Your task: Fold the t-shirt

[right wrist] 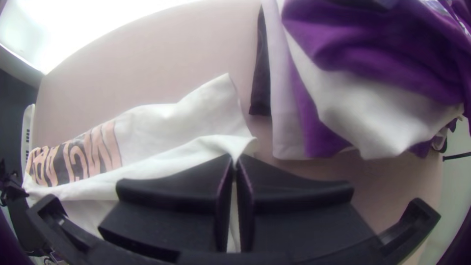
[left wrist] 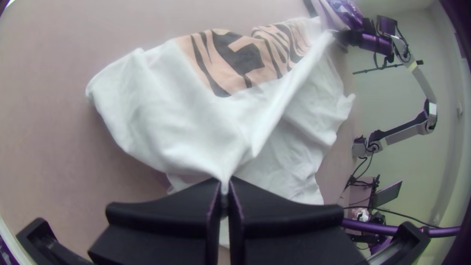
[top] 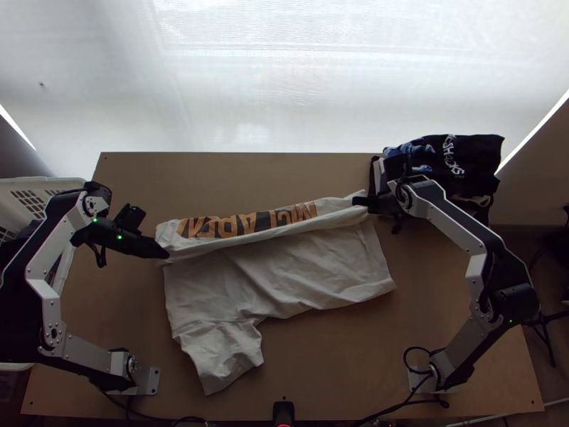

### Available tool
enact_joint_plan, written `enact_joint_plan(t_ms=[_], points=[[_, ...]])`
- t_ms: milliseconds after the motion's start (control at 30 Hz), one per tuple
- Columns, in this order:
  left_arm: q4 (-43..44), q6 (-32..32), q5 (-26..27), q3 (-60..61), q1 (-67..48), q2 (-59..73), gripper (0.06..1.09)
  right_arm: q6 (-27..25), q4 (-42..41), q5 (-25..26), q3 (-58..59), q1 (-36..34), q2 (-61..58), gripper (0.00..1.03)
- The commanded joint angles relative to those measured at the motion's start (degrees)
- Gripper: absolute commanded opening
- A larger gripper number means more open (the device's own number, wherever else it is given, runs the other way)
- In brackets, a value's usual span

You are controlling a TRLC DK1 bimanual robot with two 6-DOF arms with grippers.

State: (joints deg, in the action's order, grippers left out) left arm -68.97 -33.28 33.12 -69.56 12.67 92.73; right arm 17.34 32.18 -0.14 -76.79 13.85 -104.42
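A wide run of wooden counter point(top: 327, 363) stretches from its near edge up toward both claws. Nearer than the left claw, and a little to its right, a rumpled sleeve point(top: 222, 349) points toward that edge. The soft, whitish t-shirt point(top: 306, 267) lies broad and creased between there and the claws, partly turned over on its far side. The left claw point(top: 166, 253) is closed on the left end of a raised fold; the right claw point(top: 358, 202) pinches the fold's other end, with the cloth drawn between them. Just beyond this fold runs a dark printed band with big orange lettering point(top: 249, 223). A white slatted basket point(top: 43, 183) stands left of the left claw. More counter shows past the band; beyond and right of the right claw sits a clothes pile point(top: 462, 160), dark fabric with white lettering on top.
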Motion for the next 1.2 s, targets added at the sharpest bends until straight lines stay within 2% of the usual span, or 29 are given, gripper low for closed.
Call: enact_joint_plan(t_ms=[0, 267, 433, 733, 767, 800, 833, 900, 967, 1033, 1167], points=[[-2.2, -2.1, -0.4, 2.9, 0.5, -0.1, 0.09, 0.6, 0.2, 2.2, -1.4, 1.6, -2.4, 0.03], [-2.1, -2.5, -1.0, 4.9, 0.4, 0.7, 0.09, 0.9, 0.9, 3.5, -1.9, 2.9, -2.1, 0.03], [-1.7, -2.8, -2.0, 5.0, 0.7, 0.7, 0.09, 0.8, 2.8, 4.3, -2.0, 3.5, -0.5, 0.37], [-1.3, -3.5, -2.5, 4.8, 1.2, 0.7, 0.09, 0.7, 9.5, 6.4, -1.8, 2.7, 3.3, 0.38], [-1.2, -3.5, -2.6, 4.7, 1.2, 0.7, 0.12, 0.7, 10.7, 6.6, -1.9, 2.4, 3.8, 0.38], [-0.7, -3.5, -3.0, 4.7, 1.2, 0.7, 0.26, 0.8, 11.4, 6.6, -2.0, 2.2, 4.7, 0.38], [-0.6, -3.5, -3.4, 4.7, 1.2, 0.8, 0.49, 0.7, 12.0, 6.7, -2.3, 2.2, 5.6, 0.38], [-0.9, -3.5, -4.6, 4.8, 1.0, 1.1, 1.03, 0.7, 13.2, 7.3, -3.7, 2.2, 7.5, 0.38], [-1.1, -3.5, -5.0, 4.9, 0.9, 1.1, 1.05, 0.8, 15.3, 7.7, -6.4, 2.6, 8.2, 0.38], [-1.5, -3.5, -5.2, 4.8, 1.0, 1.1, 1.05, 0.8, 17.2, 7.8, -9.6, 3.2, 8.3, 0.44], [-2.6, -3.5, -5.9, 3.5, 0.9, 0.6, 1.04, 0.6, 16.9, 7.7, -13.5, 3.9, 6.7, 0.45]])
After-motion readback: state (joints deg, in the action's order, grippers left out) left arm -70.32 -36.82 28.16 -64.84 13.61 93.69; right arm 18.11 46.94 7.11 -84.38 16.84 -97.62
